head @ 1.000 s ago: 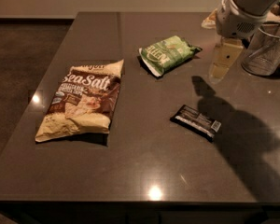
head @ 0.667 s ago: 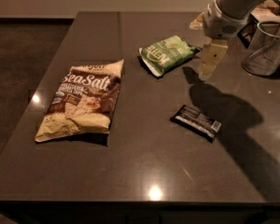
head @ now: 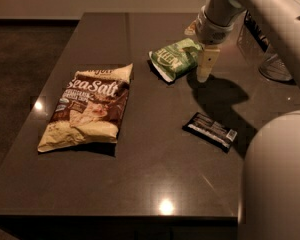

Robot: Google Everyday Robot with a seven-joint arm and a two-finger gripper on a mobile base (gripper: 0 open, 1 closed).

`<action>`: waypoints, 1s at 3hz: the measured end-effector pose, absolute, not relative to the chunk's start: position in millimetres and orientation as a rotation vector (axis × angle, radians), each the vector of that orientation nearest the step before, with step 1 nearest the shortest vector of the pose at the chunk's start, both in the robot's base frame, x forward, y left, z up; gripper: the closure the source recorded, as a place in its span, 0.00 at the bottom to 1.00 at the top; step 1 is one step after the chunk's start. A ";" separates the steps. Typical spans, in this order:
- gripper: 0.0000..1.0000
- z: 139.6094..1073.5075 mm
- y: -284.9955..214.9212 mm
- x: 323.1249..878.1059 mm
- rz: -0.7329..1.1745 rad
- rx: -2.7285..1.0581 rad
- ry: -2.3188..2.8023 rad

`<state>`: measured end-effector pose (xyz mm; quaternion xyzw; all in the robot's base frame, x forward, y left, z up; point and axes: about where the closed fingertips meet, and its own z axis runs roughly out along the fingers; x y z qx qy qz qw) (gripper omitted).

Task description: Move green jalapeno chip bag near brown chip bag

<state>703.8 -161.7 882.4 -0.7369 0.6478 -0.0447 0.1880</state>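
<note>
The green jalapeno chip bag lies flat on the dark table, at the back and right of centre. The brown chip bag with white "Sea Salt" lettering lies at the left, well apart from the green bag. My gripper hangs from the arm at the upper right, right at the green bag's right edge and just above the table. I cannot see whether it touches the bag.
A small black wrapped bar lies on the table in front of the gripper. A clear container stands at the back right edge. My pale body fills the lower right corner. The floor lies beyond the table's left edge.
My arm and gripper have moved left and down, from near the container to the right edge of the green bag. The bags and the bar have not moved.
</note>
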 end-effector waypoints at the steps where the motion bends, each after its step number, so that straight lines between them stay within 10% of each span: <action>1: 0.00 870.2 -153.4 718.1 -0.143 -2.120 1.807; 3: 0.41 859.1 -132.2 731.7 -0.155 -2.174 1.805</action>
